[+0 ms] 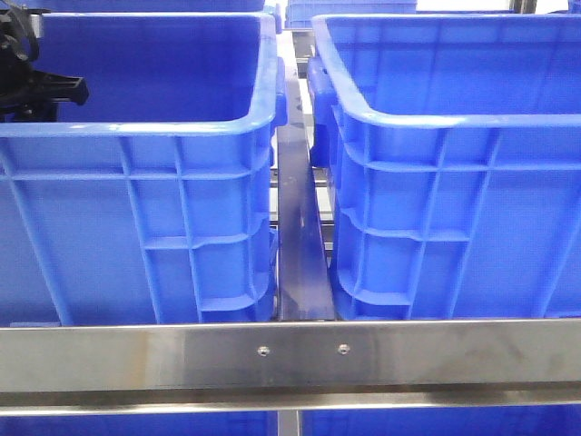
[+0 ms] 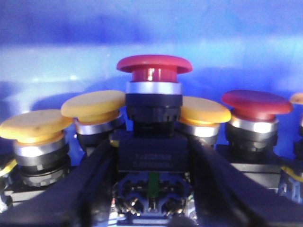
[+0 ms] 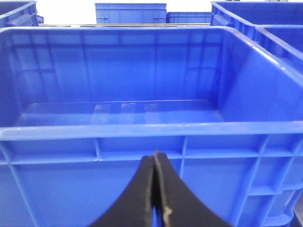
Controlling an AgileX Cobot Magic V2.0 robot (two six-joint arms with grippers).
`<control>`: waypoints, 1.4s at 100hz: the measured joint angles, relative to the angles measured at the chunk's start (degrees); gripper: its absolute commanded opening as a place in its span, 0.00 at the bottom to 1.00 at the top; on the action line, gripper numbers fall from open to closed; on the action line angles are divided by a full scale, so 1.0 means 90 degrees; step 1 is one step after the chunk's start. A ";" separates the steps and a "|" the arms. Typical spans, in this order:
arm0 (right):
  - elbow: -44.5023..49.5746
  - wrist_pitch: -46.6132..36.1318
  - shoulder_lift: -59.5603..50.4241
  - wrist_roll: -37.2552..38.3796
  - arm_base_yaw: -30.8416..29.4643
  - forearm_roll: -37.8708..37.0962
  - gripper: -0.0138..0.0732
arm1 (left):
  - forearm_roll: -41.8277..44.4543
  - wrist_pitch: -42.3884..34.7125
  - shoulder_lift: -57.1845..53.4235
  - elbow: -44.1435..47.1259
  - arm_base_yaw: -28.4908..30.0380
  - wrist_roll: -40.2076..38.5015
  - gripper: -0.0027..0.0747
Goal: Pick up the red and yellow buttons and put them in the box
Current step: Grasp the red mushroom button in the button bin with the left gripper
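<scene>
In the left wrist view a glossy red button (image 2: 154, 71) with a metal collar and black body stands upright between my left gripper's dark fingers (image 2: 97, 175). The left gripper (image 2: 152, 153) is shut on that black body. Around it stand several yellow buttons (image 2: 93, 105) and a second red button (image 2: 258, 105), all on a blue floor. In the front view the left arm (image 1: 41, 86) reaches into the left blue crate (image 1: 136, 127). My right gripper (image 3: 155, 161) is shut with nothing in it, facing the outer wall of an empty blue box (image 3: 142, 130), the right crate (image 1: 454, 118).
A steel rail (image 1: 290, 354) runs across the front of both crates. A narrow dark bar (image 1: 300, 236) fills the gap between them. More blue crates (image 3: 130, 12) stand behind.
</scene>
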 measured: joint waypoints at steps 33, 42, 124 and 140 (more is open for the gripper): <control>0.0000 0.0000 0.0000 0.0000 0.0000 0.0000 0.08 | -0.0103 -0.0012 -0.0420 0.0000 -0.0014 0.0000 0.28; 0.0000 0.0000 0.0000 0.0000 0.0000 0.0000 0.08 | -0.0105 -0.0036 -0.0771 0.0061 -0.0095 0.0161 0.28; 0.0000 0.0000 0.0000 0.0000 0.0000 0.0000 0.08 | -0.2169 -0.0397 -0.2172 0.0471 -0.2997 0.3100 0.28; 0.0000 0.0000 0.0000 0.0000 0.0000 0.0000 0.08 | -0.2194 -0.0568 -0.2172 0.0470 -0.3549 0.3116 0.28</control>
